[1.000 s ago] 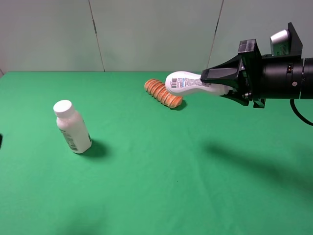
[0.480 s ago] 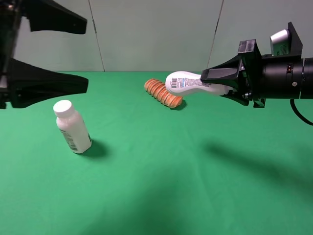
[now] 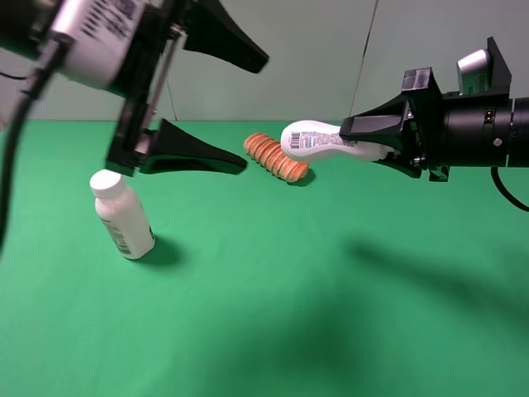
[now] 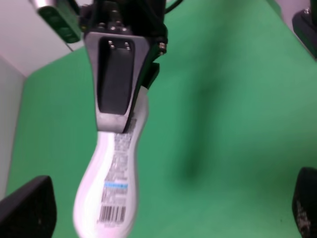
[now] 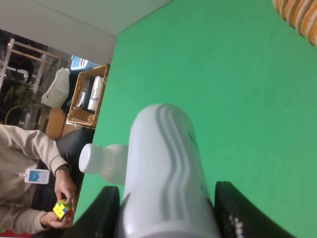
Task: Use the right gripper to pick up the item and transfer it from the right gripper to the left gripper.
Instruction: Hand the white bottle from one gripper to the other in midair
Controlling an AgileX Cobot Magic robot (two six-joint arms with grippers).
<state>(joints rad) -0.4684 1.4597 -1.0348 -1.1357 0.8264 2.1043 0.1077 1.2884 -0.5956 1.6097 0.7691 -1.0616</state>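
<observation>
Exterior high view, going left to right - the left gripper (image 3: pixel 256 112) hangs above the table with its two black pointed jaws spread wide, nothing between them. Just below it the white-capped bottle (image 3: pixel 122 213) stands slightly tilted on the green cloth (image 3: pixel 273 331). The cloth's far edge meets a pale panelled wall, and a broad stretch of plain green runs across the front and middle.

Past the jaw tips there's an air gap, then the orange ridged bread roll (image 3: pixel 275 157) lying near the far edge. The item (image 3: pixel 318 141) is held up off the cloth, roughly level, in front of the roll in this view. It's smooth white plastic with a waisted body and a printed label with a barcode - rounded bottom end facing the left gripper. Its other end is hidden inside the right gripper (image 3: pixel 357 139), whose matte black jaws are clamped onto it, with a ribbed cylindrical wrist behind.
</observation>
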